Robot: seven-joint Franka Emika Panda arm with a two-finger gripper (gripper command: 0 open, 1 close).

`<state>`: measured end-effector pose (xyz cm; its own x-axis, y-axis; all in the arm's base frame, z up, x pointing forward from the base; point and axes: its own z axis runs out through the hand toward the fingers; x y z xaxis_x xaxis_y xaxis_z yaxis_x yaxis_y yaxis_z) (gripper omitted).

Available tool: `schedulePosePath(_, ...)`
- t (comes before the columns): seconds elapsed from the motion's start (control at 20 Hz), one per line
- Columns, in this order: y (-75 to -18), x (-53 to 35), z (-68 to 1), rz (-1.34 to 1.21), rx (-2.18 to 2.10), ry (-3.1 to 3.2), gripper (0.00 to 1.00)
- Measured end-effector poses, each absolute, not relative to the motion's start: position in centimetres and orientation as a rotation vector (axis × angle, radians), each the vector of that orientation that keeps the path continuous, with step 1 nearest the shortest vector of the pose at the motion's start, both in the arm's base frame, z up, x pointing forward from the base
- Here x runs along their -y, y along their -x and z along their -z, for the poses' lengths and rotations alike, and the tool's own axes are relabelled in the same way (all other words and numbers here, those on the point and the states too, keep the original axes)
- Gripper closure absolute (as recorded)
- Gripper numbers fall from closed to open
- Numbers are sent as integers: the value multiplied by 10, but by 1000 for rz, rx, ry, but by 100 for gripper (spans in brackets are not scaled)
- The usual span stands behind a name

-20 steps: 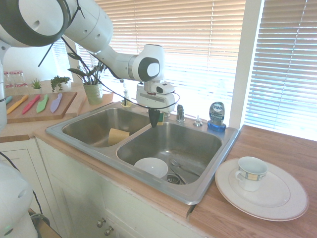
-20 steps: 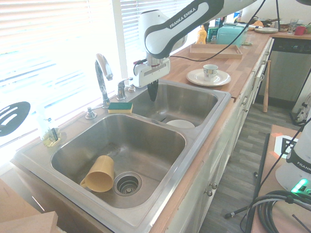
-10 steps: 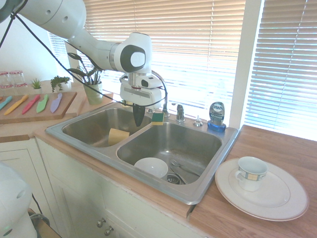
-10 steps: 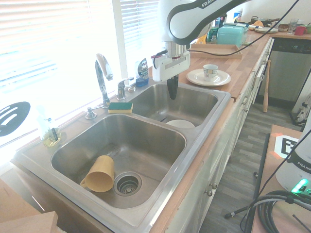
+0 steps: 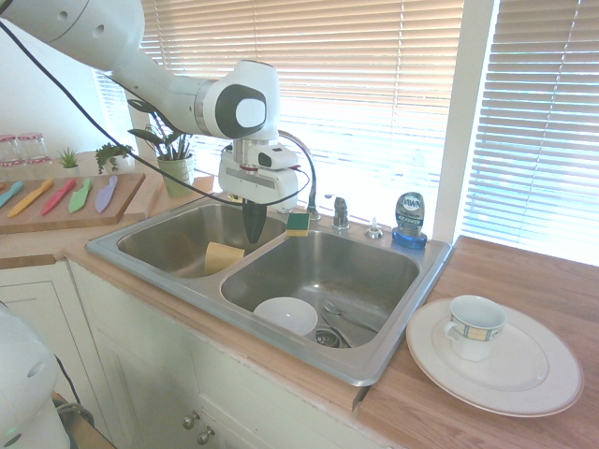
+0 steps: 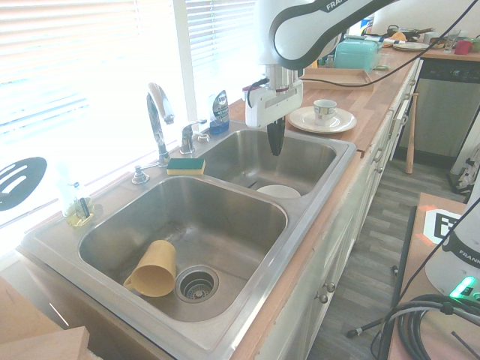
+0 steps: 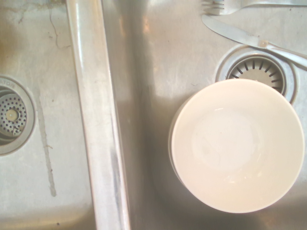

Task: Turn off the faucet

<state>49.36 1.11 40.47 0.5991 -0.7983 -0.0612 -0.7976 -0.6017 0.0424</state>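
The faucet (image 6: 160, 116) stood upper left of centre in the second exterior view, its lever (image 6: 189, 136) beside the spout. I had the hand (image 6: 276, 154) over the sink (image 6: 282, 217), fingers together, gripping nothing. I judged the chrome slick and rigid; the lever's free end seemed the proper contact point.

"DAWN" on the blue soap bottle (image 5: 410, 223); "FRANK", cut off, on the white arm (image 6: 300, 37).

Yellow mug (image 6: 154, 268) on its side in the near basin (image 6: 225, 214) — just beside the drain (image 6: 197, 284).
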Motion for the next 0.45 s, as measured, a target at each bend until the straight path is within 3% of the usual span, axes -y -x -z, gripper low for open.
schedulePosePath(0.45,-493,-11,-406,112,1397,-2801,0)
